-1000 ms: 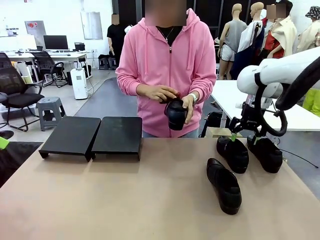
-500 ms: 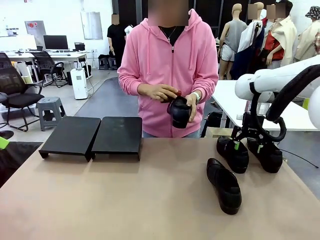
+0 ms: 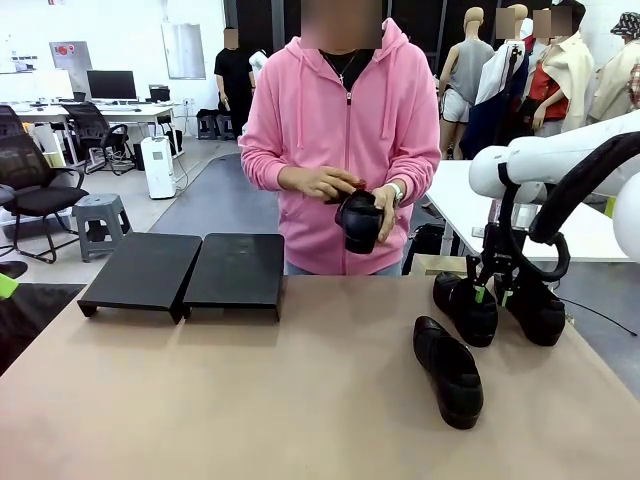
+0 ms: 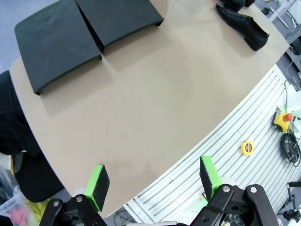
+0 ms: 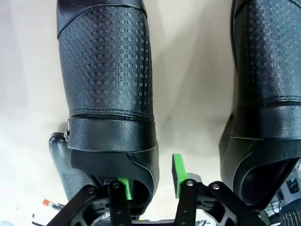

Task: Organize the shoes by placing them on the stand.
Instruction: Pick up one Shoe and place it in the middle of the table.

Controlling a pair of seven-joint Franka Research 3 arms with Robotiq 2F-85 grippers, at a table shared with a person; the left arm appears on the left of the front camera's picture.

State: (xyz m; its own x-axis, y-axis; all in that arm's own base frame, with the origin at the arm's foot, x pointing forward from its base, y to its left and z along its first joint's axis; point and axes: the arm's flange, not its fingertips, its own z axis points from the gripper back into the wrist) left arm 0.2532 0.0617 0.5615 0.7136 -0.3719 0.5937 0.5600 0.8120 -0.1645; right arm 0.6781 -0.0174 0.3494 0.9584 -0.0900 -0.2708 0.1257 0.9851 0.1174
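Observation:
A person in a pink hoodie across the table holds one black shoe (image 3: 360,222) in one hand and a small reddish object in the other. Three more shoes lie at the right: two side by side at the back (image 3: 465,308) (image 3: 537,312) and one nearer (image 3: 448,370). My right gripper (image 3: 490,292) is down at the heel of the left back shoe (image 5: 108,80). Its jaws are half closed astride that shoe's side wall, one pad (image 5: 124,188) inside the opening and the other pad (image 5: 178,169) outside, a small gap showing. The stand (image 3: 190,270) (image 4: 56,42) sits bare at the back left. My left gripper (image 4: 153,176) hangs open over the table's near edge.
The second back shoe (image 5: 268,94) lies close beside my right gripper. A white table (image 3: 590,225) stands behind the right arm. Below the near table edge are a slatted panel, a yellow tape roll (image 4: 248,147) and a red stop button (image 4: 282,117).
My right gripper has dropped to the left back shoe's heel and its jaws have narrowed around the side wall. The person has turned the held shoe slightly.

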